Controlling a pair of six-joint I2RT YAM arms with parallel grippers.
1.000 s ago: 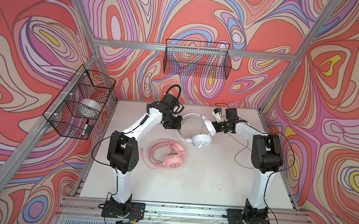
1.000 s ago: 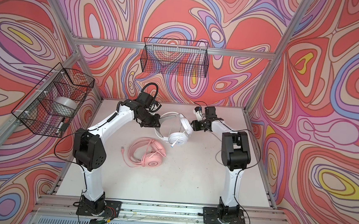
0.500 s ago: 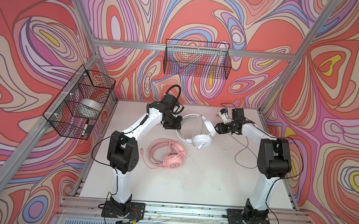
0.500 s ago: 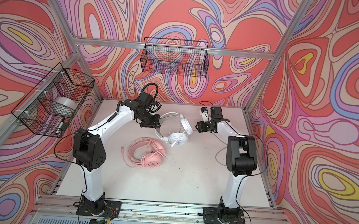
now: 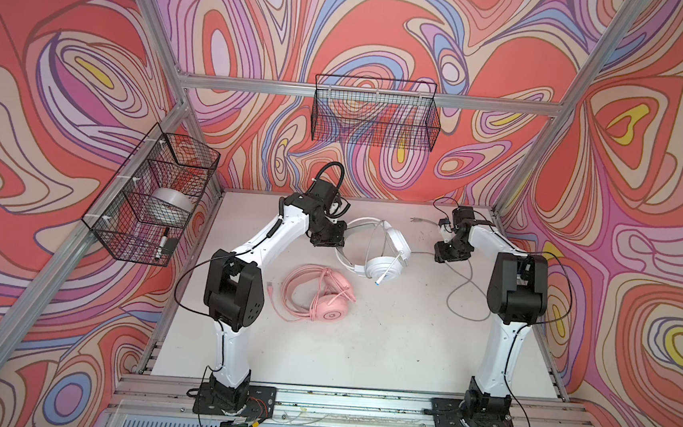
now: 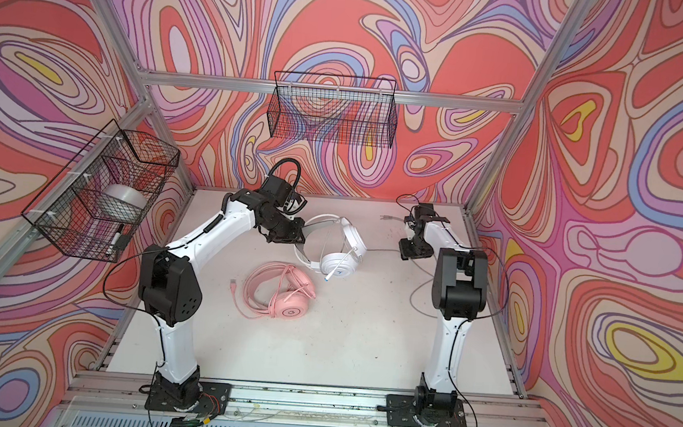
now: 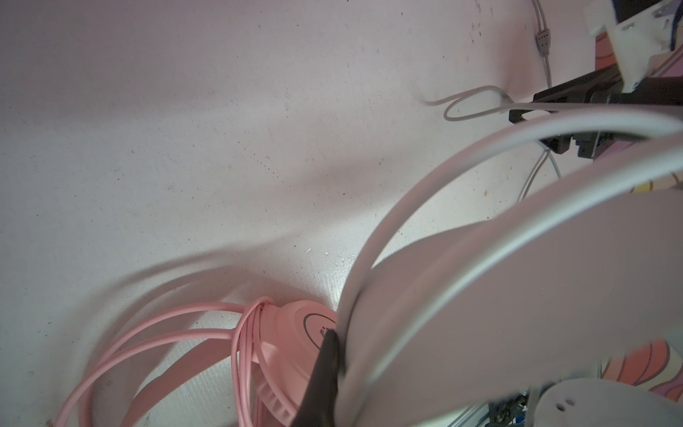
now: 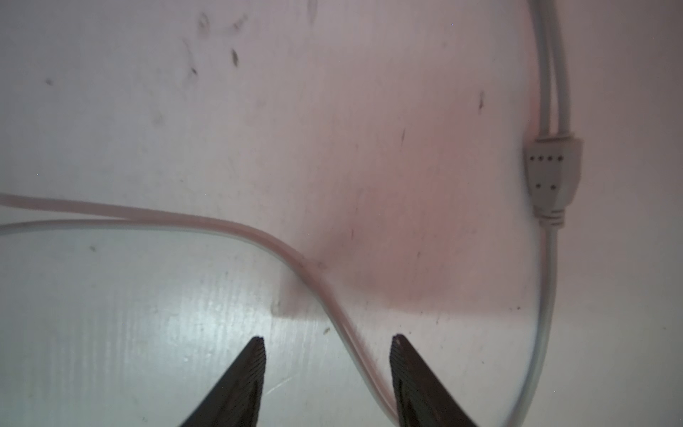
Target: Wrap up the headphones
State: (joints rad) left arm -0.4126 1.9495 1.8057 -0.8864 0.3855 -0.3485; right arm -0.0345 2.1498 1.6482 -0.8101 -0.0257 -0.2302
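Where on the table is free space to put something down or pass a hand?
Free: the front strip of the table, between the front rail and the pink headphones; also the far left corner behind the left arm. Crowded: the middle, around the white headphones, and the right side, where the grey cable loops.

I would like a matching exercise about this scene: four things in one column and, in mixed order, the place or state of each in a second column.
1. white headphones
2. pink headphones
3. right pincer
4. white roll

a. in the side wire basket
b. open, over the grey cable
c. lying on the table, cable looped around it
d. headband gripped by the left pincer

Pairs: 1-d, 2-c, 3-b, 4-a
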